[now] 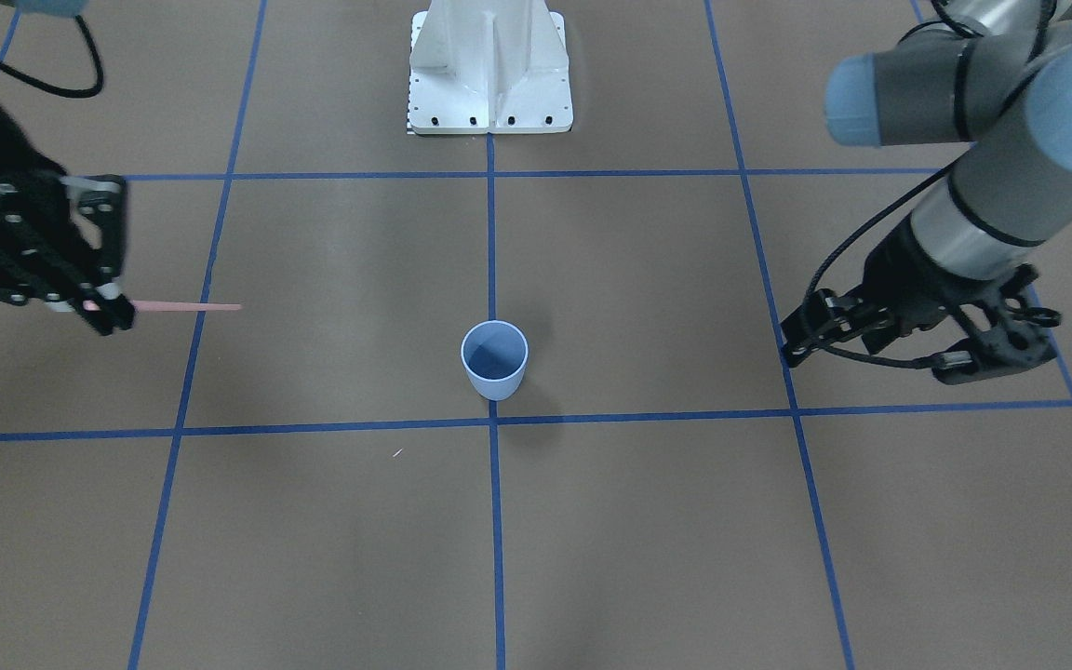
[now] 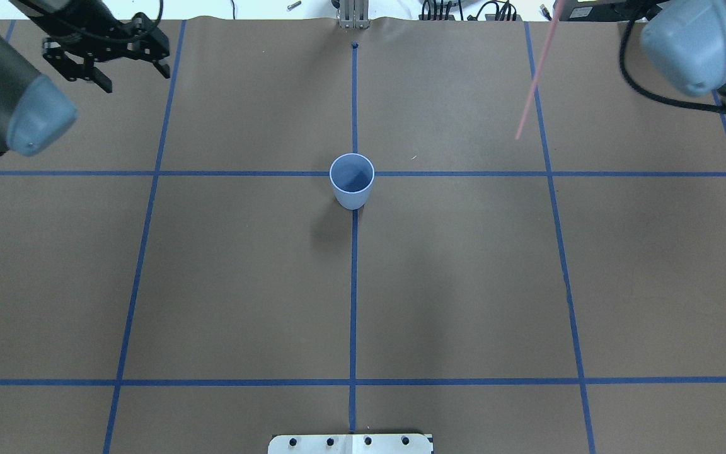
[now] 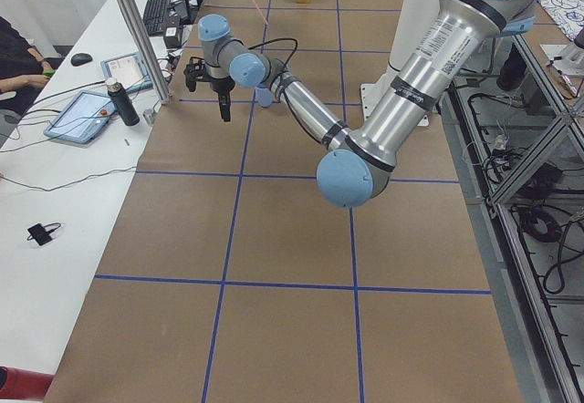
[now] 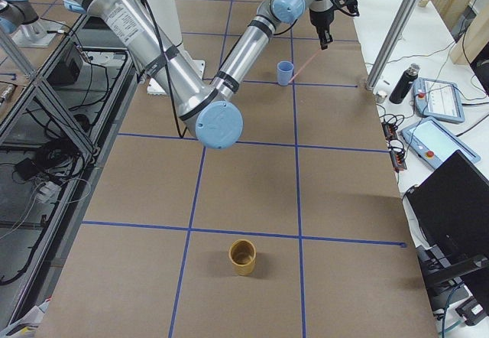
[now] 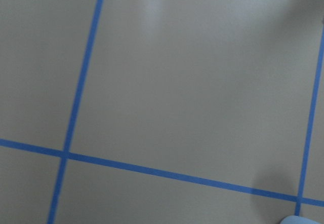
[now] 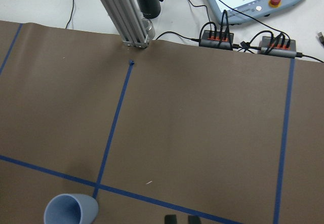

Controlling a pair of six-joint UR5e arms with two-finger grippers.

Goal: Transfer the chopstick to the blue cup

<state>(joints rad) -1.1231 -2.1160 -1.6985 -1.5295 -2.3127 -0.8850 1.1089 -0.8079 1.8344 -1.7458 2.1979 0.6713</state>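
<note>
Over the bench's (image 1: pixel 648 279) right side, my right end effector (image 1: pixel 111 314) clamped on the chopstick (image 1: pixel 187 306), well apart from the blue cup (image 1: pixel 494 361), cup upright mid-bench, left end effector (image 2: pixel 133 79) just hanging spread wide.

The right arm reaches far forward on its own side, and the right gripper (image 1: pixel 111 314) hangs above the table, fingers pinched together on one end of the chopstick (image 1: pixel 187 306). The left arm stretches forward with its elbow bent; the left gripper (image 1: pixel 871 361) hovers off the surface, jaws spread wide, holding nothing
</note>
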